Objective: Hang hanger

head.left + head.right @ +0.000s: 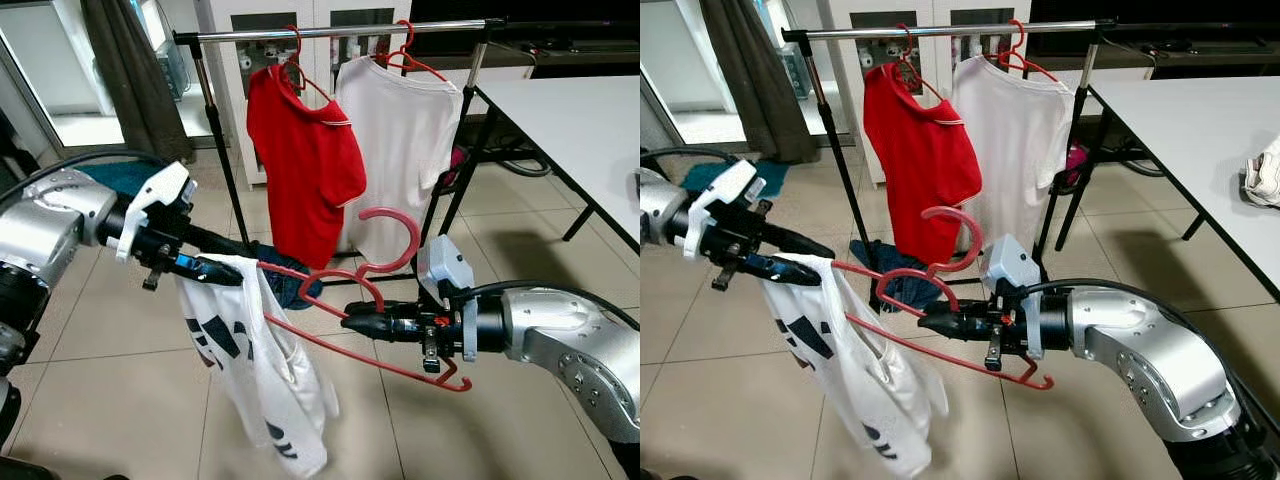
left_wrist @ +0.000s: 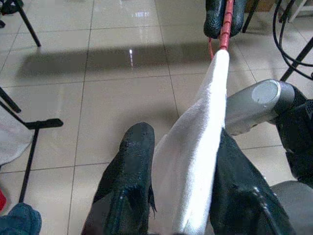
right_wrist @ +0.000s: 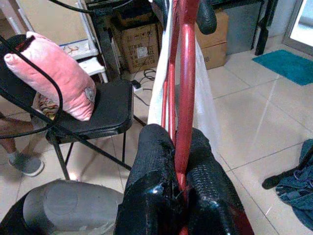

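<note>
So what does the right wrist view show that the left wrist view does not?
Right wrist view: a pink pillow on a black chair, cardboard boxes, and the right claw shut on the red hanger. Left wrist view: the left claw shut on the white shirt and a black rack foot. Both show hanger, shirt and tiled floor.

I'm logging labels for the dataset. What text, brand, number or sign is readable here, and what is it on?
No text reads clearly.
White shirt on the red hanger: dark print, folded, unreadable.
Cardboard box: label too small to read.
Left gripper: sticker on its white housing, blurred.
</note>
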`<state>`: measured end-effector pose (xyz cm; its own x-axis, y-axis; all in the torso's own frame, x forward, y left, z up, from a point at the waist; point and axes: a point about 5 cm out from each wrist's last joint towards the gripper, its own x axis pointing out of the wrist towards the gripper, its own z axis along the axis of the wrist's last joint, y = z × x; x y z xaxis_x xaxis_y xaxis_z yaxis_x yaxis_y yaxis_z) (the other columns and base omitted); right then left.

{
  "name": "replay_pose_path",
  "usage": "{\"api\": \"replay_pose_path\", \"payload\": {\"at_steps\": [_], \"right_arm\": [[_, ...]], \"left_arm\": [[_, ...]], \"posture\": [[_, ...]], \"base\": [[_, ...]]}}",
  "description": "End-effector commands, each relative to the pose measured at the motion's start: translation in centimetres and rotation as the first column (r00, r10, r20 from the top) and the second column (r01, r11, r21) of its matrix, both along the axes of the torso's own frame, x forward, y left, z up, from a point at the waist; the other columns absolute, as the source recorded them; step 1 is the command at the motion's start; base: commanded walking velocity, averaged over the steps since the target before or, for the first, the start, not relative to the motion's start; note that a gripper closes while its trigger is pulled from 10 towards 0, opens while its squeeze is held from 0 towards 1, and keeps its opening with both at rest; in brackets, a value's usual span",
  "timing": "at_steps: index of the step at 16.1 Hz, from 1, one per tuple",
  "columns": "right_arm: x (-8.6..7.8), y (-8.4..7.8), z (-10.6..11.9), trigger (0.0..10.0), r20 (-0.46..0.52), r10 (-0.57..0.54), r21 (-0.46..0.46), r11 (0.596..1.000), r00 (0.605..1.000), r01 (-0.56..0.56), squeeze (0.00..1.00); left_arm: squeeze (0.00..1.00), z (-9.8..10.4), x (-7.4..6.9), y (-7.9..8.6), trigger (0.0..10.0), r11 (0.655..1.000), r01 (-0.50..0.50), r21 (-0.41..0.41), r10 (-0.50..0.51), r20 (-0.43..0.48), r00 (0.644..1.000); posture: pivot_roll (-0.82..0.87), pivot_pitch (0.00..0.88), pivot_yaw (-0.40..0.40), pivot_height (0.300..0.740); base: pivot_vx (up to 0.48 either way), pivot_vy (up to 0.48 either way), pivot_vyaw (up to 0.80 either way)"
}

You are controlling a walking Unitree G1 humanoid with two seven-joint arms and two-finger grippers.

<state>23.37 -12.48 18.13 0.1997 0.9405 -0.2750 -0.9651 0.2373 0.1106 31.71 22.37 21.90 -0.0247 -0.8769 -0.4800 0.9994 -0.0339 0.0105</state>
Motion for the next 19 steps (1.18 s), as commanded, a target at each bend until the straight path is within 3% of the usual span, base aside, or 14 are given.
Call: {"api": "replay_pose_path", "payload": {"at_steps": [1, 8, 9, 10, 11, 13, 14, 16, 18, 19], "right_arm": [[0.1, 0.6, 1.5, 0.0, 0.072, 0.046, 0.031, 0.998, 0.996, -0.048, 0.0], [0.5, 0.8, 1.6, 0.0, 0.084, 0.037, 0.043, 0.998, 0.996, -0.041, 0.0], [0.5, 0.9, 1.5, 1.9, 0.082, 0.033, 0.043, 0.998, 0.996, -0.036, 0.0], [0.5, 0.9, 1.4, 4.9, 0.076, 0.027, 0.046, 0.998, 0.997, -0.03, 0.0], [0.5, 1.0, 1.4, 10.0, 0.049, 0.013, 0.067, 0.998, 0.999, -0.016, 0.0], [0.7, 1.0, 1.4, 10.0, 0.03, -0.004, 0.087, 0.996, 1.0, 0.002, 0.0], [0.9, 0.8, 1.5, 10.0, 0.025, -0.028, 0.099, 0.995, 0.999, 0.025, 0.8], [1.1, 0.2, 1.3, 10.0, 0.023, -0.073, 0.105, 0.992, 0.997, 0.07, 1.0], [1.4, -0.5, 1.2, 10.0, 0.028, -0.135, 0.11, 0.985, 0.991, 0.131, 1.0], [1.9, -1.4, 1.3, 10.0, 0.043, -0.223, 0.13, 0.968, 0.974, 0.216, 1.0]], "left_arm": [[0.0, 0.6, 0.3, -0.4, 0.0, 1.0, 0.02, 0.008, -0.02, 0.02, 1.0], [0.0, 1.6, -0.1, -1.1, 0.0, 0.998, 0.036, -0.048, -0.036, 0.004, 0.999], [0.0, 1.6, -0.3, -1.0, 0.0, 0.998, 0.032, -0.053, -0.033, -0.007, 0.999], [0.0, 1.6, -0.4, -1.0, 0.0, 0.998, 0.027, -0.057, -0.028, -0.017, 0.999], [0.0, 1.5, -0.3, -0.8, 0.0, 0.998, 0.018, -0.062, -0.019, -0.02, 1.0], [0.0, 1.6, -0.3, -0.7, 0.0, 0.998, 0.006, -0.07, -0.007, -0.019, 1.0], [0.0, 1.6, -0.3, -0.4, 0.0, 0.997, -0.006, -0.073, 0.005, -0.02, 1.0], [0.0, 1.5, -0.3, 0.0, 0.0, 0.996, -0.032, -0.079, 0.03, -0.019, 0.999], [0.0, 1.5, -0.2, 0.3, 0.0, 0.995, -0.052, -0.08, 0.051, -0.016, 0.999], [0.0, 1.5, -0.2, 0.6, 0.0, 0.994, -0.077, -0.083, 0.076, -0.011, 0.997]], "posture": [[-0.18, 0.0, 0.074, 0.74], [-0.17, 0.0, 0.076, 0.74], [-0.17, 0.0, 0.076, 0.74], [-0.17, 0.0, 0.076, 0.74], [-0.17, 0.0, 0.076, 0.74], [-0.16, 0.0, 0.068, 0.74], [-0.16, 0.0, 0.068, 0.74], [-0.16, 0.0, 0.071, 0.74], [-0.16, 0.0, 0.071, 0.74], [-0.16, 0.0, 0.073, 0.74]], "base": [[0.0, 0.0, 0.0], [0.0, 0.0, 0.0], [0.0, 0.0, 0.0], [0.0, 0.0, 0.0], [0.0, 0.0, 0.0], [0.0, 0.0, 0.0], [0.0, 0.0, 0.0], [0.0, 0.0, 0.0], [0.0, 0.0, 0.0], [0.0, 0.0, 0.0]]}}
